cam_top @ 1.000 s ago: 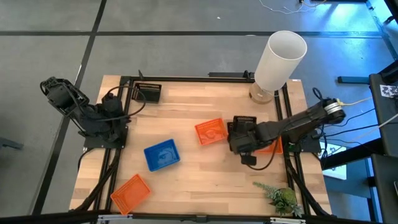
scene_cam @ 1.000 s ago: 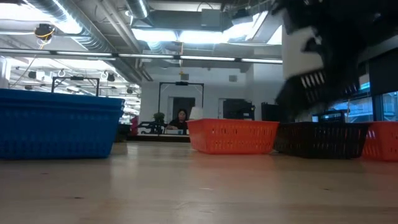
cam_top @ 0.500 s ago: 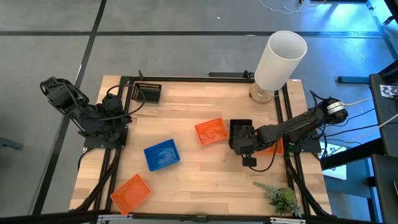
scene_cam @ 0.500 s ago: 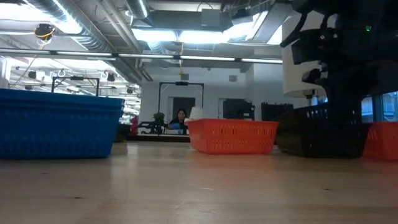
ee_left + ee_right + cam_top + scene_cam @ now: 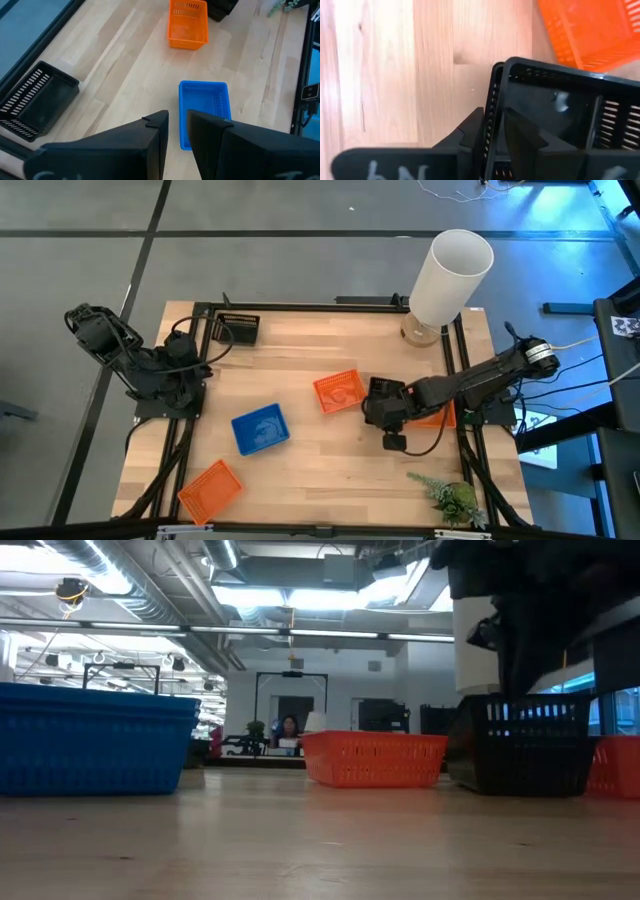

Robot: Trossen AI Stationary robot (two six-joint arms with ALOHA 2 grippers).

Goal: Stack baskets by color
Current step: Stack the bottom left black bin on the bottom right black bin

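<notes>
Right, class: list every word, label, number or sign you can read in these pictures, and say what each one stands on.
Nothing can be read for certain.
White marks on the right gripper: blurred and cut off, unreadable.
Black-and-white tag off the table's right side: a pattern, too small to read.
Blue basket, orange basket, black basket: no lettering shows.

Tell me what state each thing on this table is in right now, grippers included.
Black mesh plastic basket: upright in another black basket, one wall between the right gripper's fingers.
Right gripper: open, straddling that wall.
Left gripper: open, empty.
Third black mesh basket: upright, alone.
Blue mesh basket: upright, unstacked.
Orange mesh baskets: upright, apart, unstacked.
Tall white cylinder: standing.
</notes>
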